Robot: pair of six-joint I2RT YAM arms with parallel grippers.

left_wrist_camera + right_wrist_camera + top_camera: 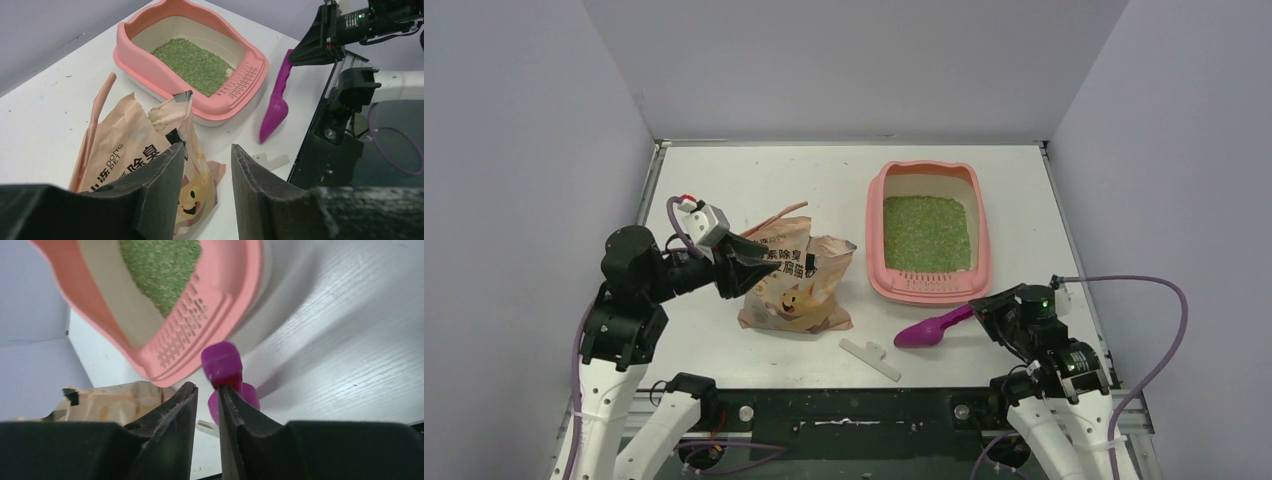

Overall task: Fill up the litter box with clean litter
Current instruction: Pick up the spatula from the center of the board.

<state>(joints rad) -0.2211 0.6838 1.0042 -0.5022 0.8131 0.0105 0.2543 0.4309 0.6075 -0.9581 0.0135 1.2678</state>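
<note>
While held up by the handle in the narrow-jawed right gripper [206,387], pointing bowl toward the bag [799,285]: scoop [929,330]; left gripper [206,149] half-open, farther.

Bag [796,285] blocks left-centre. Box [876,240] sits to its right, open from above, with a narrow clear lane between them. Scoop [932,328] is held up just beside the box's near end, white strip [870,358] near it toward the front. Bare table [754,180] behind the bag leaves room to pass.
</note>
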